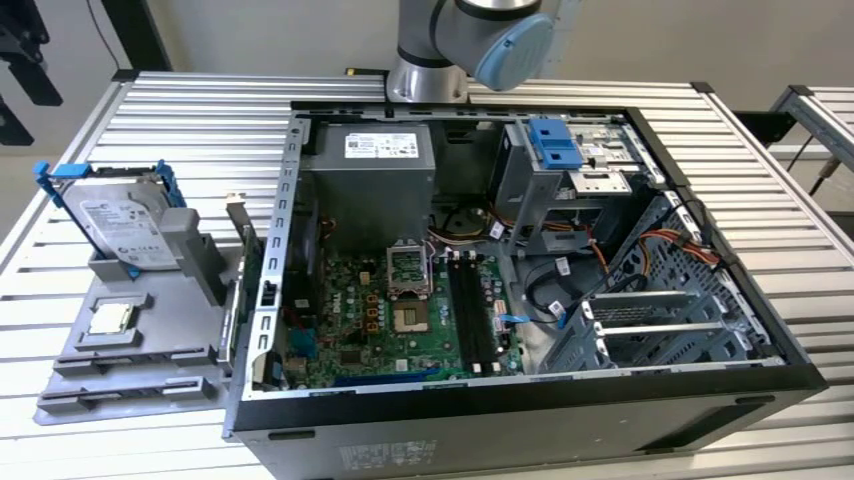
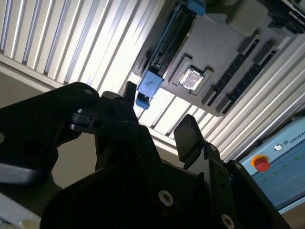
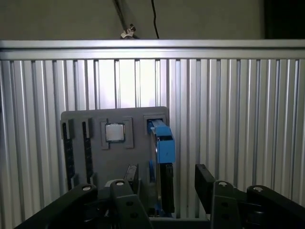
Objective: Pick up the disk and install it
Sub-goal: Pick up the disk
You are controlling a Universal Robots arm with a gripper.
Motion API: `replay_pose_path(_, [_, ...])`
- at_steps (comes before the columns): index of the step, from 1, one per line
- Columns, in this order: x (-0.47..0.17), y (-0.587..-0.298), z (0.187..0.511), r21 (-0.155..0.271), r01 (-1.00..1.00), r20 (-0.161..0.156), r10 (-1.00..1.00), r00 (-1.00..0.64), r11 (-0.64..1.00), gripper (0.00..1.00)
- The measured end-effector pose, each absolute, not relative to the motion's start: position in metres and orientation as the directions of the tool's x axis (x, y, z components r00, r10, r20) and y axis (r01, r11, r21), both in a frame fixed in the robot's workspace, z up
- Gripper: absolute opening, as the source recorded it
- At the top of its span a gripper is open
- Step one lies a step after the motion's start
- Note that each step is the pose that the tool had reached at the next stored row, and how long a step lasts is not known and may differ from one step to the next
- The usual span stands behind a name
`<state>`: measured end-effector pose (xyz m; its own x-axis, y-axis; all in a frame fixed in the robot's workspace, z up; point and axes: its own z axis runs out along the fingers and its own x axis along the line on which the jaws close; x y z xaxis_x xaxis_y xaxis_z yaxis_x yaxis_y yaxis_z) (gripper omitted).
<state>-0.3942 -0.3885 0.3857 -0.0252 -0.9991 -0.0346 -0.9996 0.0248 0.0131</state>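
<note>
The disk (image 1: pixel 127 230) stands on edge in a slot of a grey holder tray (image 1: pixel 147 345) at the exterior view's left, silver with a white label and a blue rail frame. In both wrist views I see it edge-on, as a dark slab with blue ends (image 3: pixel 163 145) (image 2: pixel 164 45). My gripper (image 3: pixel 167 183) (image 2: pixel 159 114) hangs well above the disk, roughly in line with it. It is open, its two black fingers (image 3: pixel 205 183) spread wide with nothing between them.
A small square processor chip (image 1: pixel 110 318) (image 3: pixel 114 132) lies on the same tray beside the disk. The open computer case (image 1: pixel 534 400) fills the slatted metal table's middle, with a grey power supply (image 1: pixel 374 170) and a blue-latched drive bay (image 1: pixel 551 143) at its far end.
</note>
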Motion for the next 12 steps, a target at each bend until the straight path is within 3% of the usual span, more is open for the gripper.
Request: replay_pose_path(12, [-0.3942, -0.3885, 0.3795, 0.013, -1.000, -0.034, -0.999, -0.025, 0.025, 1.00])
